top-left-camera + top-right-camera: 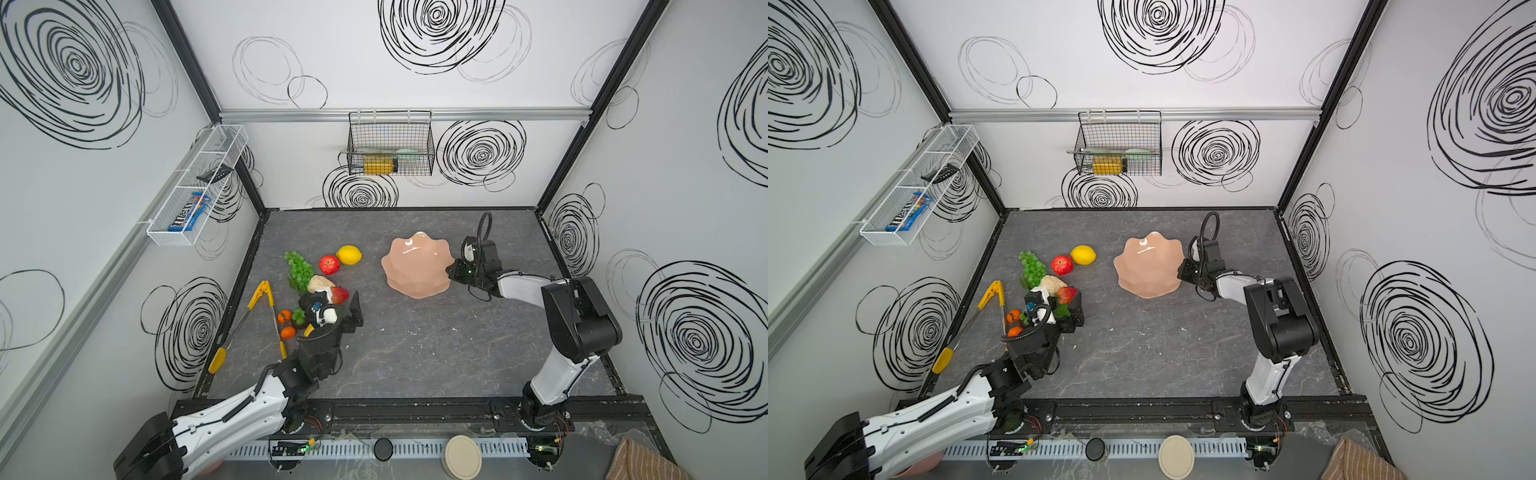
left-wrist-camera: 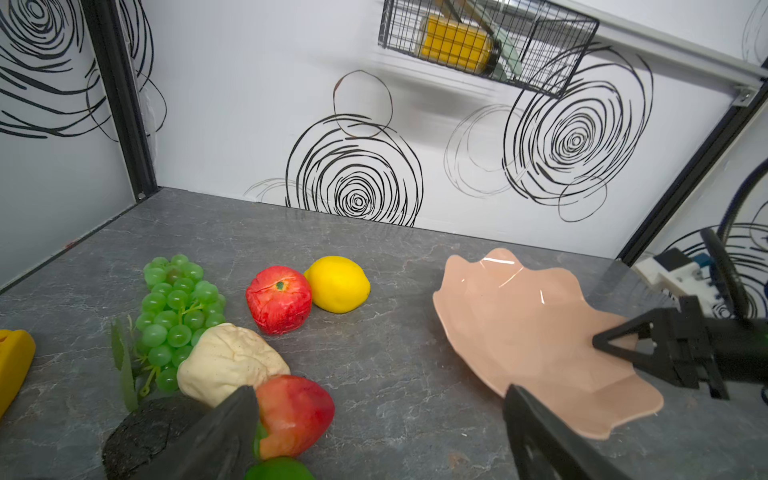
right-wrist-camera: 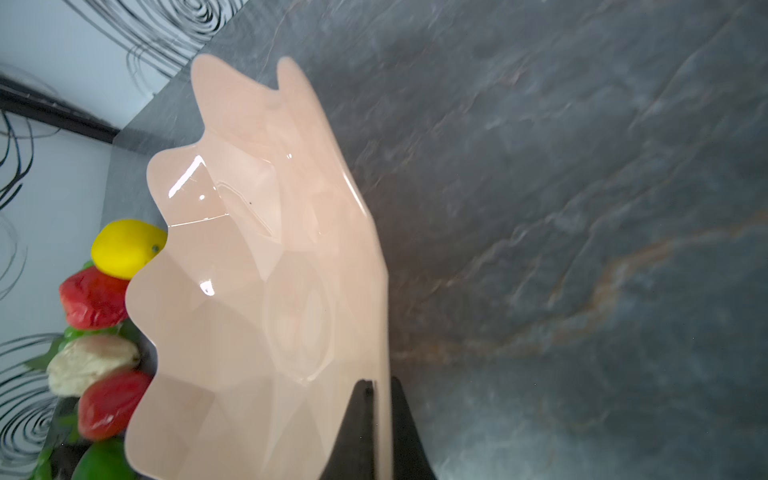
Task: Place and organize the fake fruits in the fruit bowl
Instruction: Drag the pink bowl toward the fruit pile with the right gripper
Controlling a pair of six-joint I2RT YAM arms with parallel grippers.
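In the left wrist view, the left gripper [image 2: 378, 390] is seen with its jaws spread wide and nothing between them, low over the table [image 2: 374, 249]. One finger is placed over the dark avocado [image 2: 141, 432], just beside a red-and-orange fruit [image 2: 295, 411]. Below that fruit a green lime [image 2: 278, 471] is partly shown. The beige pear [image 2: 228, 365] is found between the red-and-orange fruit and the grape bunch [image 2: 178, 307]. Further off, the red apple [image 2: 278, 299] and the yellow lemon [image 2: 338, 284] are set side by side. The fruit bowl [image 2: 532, 332] is seen empty, and its rim is met by the right gripper [image 2: 598, 343].

In the right wrist view, the right gripper [image 3: 380, 399] is shown clamped on the bowl's wavy rim, one dark finger inside it and one outside. The lemon [image 3: 124, 249], apple, pear and lime are seen beyond the far rim.

In both top views, the bowl [image 1: 415, 270] is found right of the table's middle, nearer the back edge than the front, with the right gripper at its right-hand rim. Whether it lies flat or is tipped cannot be told. Every fruit is spread over the left half, with the lemon only a short gap from the bowl. Two small oranges [image 1: 284, 316] are placed closest to the left edge, just beside the yellow-handled tongs [image 1: 262, 293], which are laid along it. The left gripper is held above the fruits nearest the front edge.
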